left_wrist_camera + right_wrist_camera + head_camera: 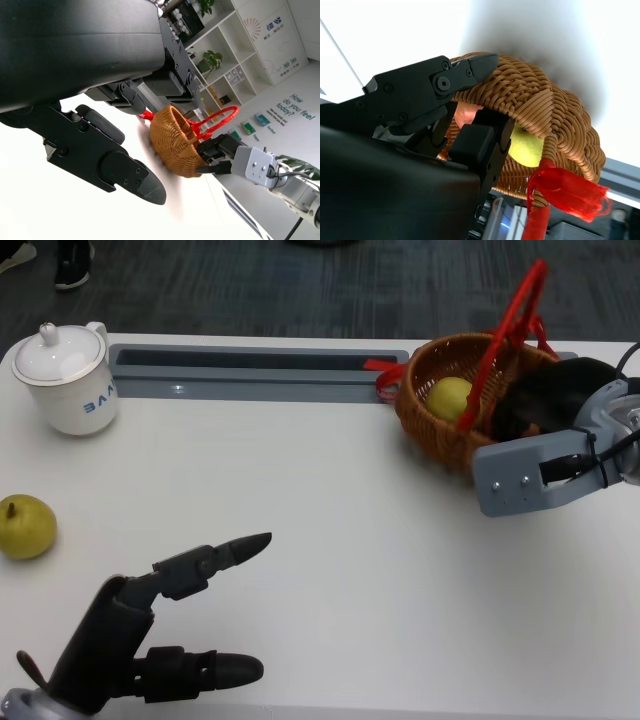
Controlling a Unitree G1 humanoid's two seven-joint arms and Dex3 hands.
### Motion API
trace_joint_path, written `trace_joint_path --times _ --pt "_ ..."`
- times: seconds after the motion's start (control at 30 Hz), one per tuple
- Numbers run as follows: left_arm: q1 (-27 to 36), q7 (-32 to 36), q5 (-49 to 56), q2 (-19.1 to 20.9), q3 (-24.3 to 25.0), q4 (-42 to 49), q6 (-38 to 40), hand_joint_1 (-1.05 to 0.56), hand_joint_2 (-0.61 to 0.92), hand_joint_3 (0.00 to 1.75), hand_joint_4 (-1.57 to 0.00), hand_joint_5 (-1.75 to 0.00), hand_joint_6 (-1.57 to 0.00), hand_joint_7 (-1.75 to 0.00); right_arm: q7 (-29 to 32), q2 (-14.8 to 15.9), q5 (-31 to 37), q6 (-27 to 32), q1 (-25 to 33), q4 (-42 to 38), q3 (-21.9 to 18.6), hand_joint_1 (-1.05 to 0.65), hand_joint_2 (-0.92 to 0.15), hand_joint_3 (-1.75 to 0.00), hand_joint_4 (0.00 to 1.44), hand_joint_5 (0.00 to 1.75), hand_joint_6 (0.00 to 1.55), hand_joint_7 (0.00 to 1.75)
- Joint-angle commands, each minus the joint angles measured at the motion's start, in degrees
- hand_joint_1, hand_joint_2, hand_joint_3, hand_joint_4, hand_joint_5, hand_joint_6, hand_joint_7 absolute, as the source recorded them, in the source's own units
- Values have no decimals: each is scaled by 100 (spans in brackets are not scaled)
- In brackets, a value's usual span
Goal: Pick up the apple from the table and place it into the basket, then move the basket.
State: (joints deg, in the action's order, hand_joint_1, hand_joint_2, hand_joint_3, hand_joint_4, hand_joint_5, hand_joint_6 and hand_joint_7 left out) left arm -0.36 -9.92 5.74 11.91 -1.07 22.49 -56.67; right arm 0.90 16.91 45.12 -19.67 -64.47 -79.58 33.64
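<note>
1. We see a brown woven basket at the far right of the white table.
2. The basket has a red handle that stands up high.
3. A yellow-green apple sits inside the basket.
4. Our right hand is at the right side of the basket. Its fingers grab the rim, some inside and some outside.
5. Our left hand is low at the near left of the table. Its fingers are spread apart and it holds nothing.
6. Another yellow-green fruit lies at the left edge of the table, apart from our left hand.
7. A white cup with a lid stands at the far left corner.
8. A long grey tray lies along the far edge, between the cup and the basket.
</note>
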Motion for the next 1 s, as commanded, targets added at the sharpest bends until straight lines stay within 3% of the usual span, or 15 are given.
trace_joint_path --times 0.03,0.7,1.0 --pt "149 110 -53 55 111 -66 -104 -49 74 0 -67 0 -64 0 -91 -1 -160 232 -199 -24 -204 -34 -87 -1 111 9 106 1" --pt "476 279 -23 81 367 -145 -373 -49 74 0 -70 -1 -67 -1 -35 98 -159 1190 -320 -77 -615 -34 -85 0 120 3 109 0" --pt "418 306 60 87 432 -56 -460 -51 74 0 -71 -1 -68 -1 -17 218 -105 1352 -288 -81 -645 -34 -85 0 126 6 107 0"
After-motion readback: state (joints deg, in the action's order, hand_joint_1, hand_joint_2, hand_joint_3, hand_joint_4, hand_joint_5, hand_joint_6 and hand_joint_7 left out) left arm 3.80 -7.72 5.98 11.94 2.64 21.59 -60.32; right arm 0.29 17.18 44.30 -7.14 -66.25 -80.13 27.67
